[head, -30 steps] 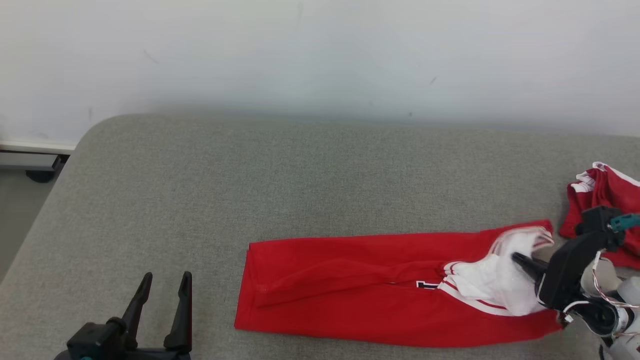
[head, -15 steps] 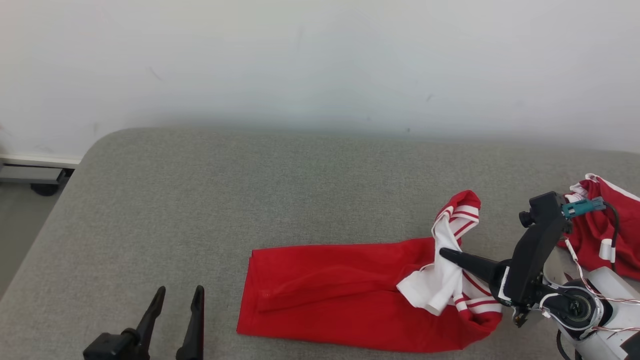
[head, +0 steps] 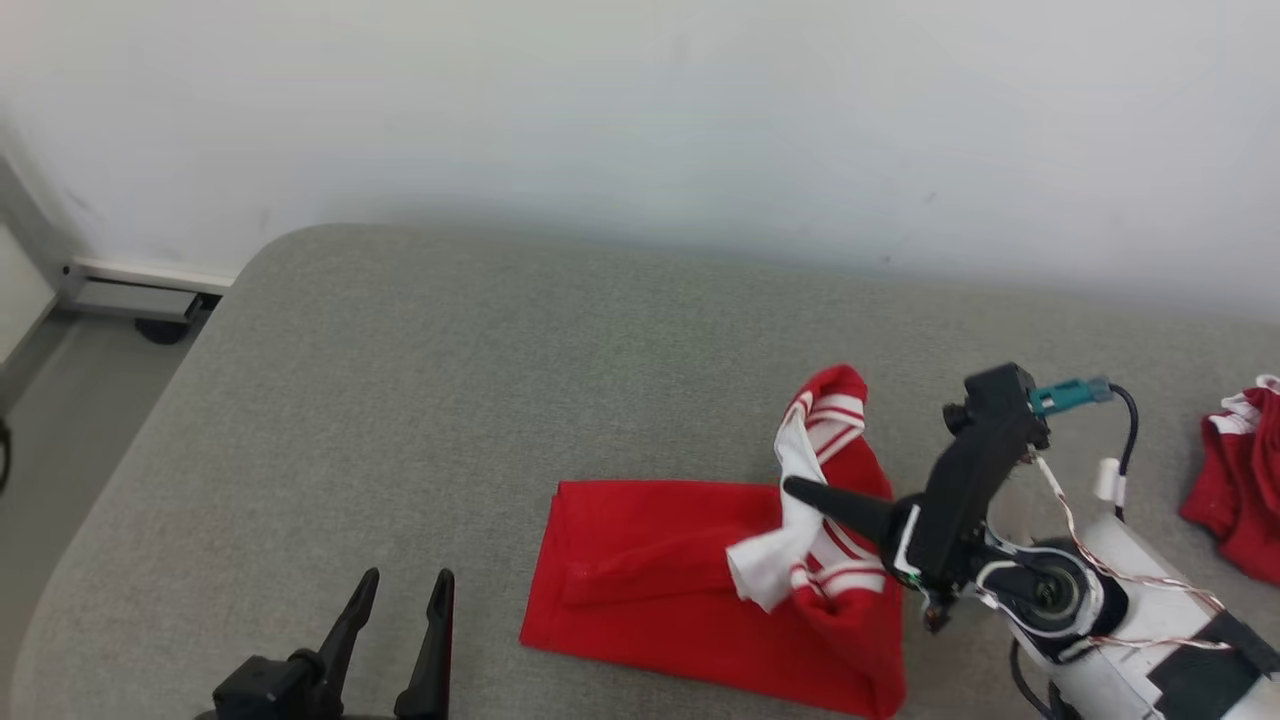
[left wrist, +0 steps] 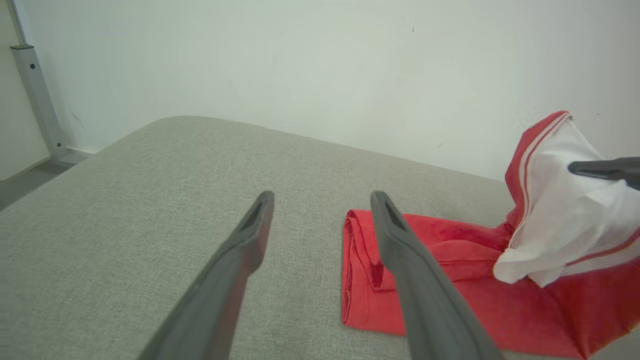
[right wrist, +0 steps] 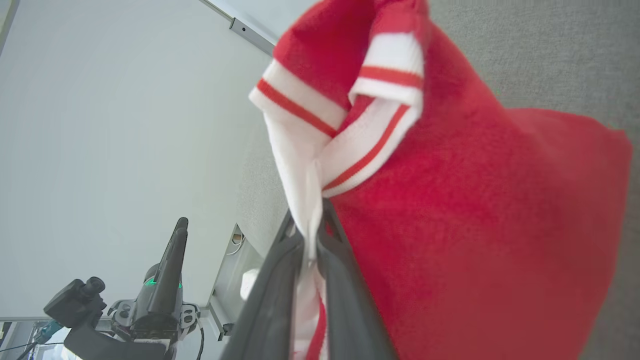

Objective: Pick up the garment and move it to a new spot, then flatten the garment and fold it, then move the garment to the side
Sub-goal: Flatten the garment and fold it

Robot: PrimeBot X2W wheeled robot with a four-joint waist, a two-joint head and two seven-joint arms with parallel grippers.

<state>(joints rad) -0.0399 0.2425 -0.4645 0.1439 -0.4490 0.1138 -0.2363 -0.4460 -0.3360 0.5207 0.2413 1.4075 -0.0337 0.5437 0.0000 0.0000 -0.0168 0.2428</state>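
While left jaws gape wide — right jaws pinch garment (head: 650,570).

Head view from above, wrist views low and close, all on garment (head: 650,585)

We take this for a robotics lab or test room rather than a home. The wall (head: 640,100) behind is bare and white, scuffed with small dark marks. The bench (head: 400,380) is one wide slab covered in plain grey fabric, with a rounded far left corner. Past that corner we see a pale grey floor (head: 50,420), a metal trunking strip (head: 140,290) along the foot of the wall, and what looks like a dark caster (head: 160,330) below it. A bolted metal post (left wrist: 39,95) stands beyond the bench's left edge, and loose wiring (head: 1068,520) runs openly over the right arm (head: 1140,630).
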